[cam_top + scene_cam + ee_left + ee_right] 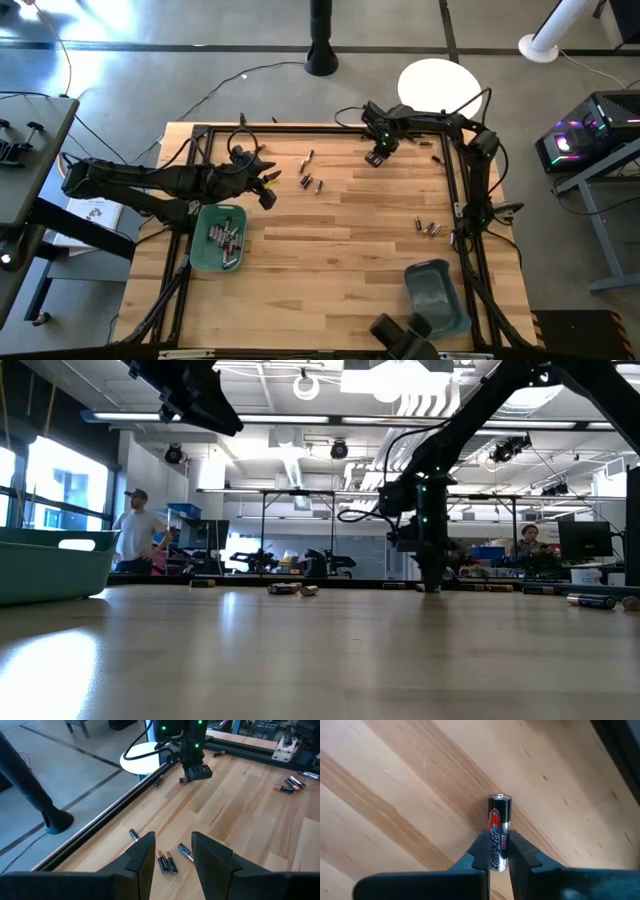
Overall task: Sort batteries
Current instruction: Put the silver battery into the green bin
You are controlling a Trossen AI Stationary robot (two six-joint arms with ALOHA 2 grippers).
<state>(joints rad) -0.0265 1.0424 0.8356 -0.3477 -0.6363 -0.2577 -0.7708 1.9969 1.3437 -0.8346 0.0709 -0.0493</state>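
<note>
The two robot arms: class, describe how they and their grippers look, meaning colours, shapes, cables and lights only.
Both arms are dark, jointed and slim. The left gripper has two flat, wedge-shaped black fingers. The right gripper has similar black fingers, green lights glowing on its wrist, and black cables looping along its arm.

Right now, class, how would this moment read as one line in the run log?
right claw: shut on Energizer battery, far table edge | left claw: open, above loose batteries | left bin: holds batteries | right bin
</note>
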